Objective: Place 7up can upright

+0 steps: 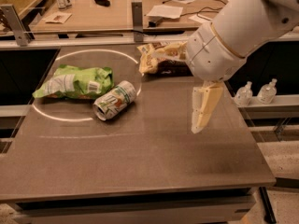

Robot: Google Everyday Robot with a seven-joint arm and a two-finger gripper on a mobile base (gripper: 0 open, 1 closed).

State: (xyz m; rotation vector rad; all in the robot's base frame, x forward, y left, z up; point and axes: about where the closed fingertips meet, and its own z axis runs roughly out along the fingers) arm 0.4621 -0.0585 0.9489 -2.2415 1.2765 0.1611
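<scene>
Zero of the task's steps done, judging from the scene. Finds the 7up can lying on its side on the table, left of centre, one silver end turned toward the front, inside the white ring marked on the top. Sits just beside the green chip bag, perhaps touching its lower right corner; cannot tell which. Places the gripper over the right half of the table, hanging downward from the bulky white arm, above the surface and well apart from the can. Carries nothing. Cannot tell whether set wide or narrow: seen only as one pale slab from this side. Leaves everything to do, by this reading: cross leftward to the can, come down around its body, close on it, lift, turn it so one silver end faces down, and set it on a bare patch of table. Calls for care near the chip bag, close enough to get nudged or caught during the grasp. Notes a brown snack packet at the far edge, partly behind the arm, away from the likely path.
</scene>
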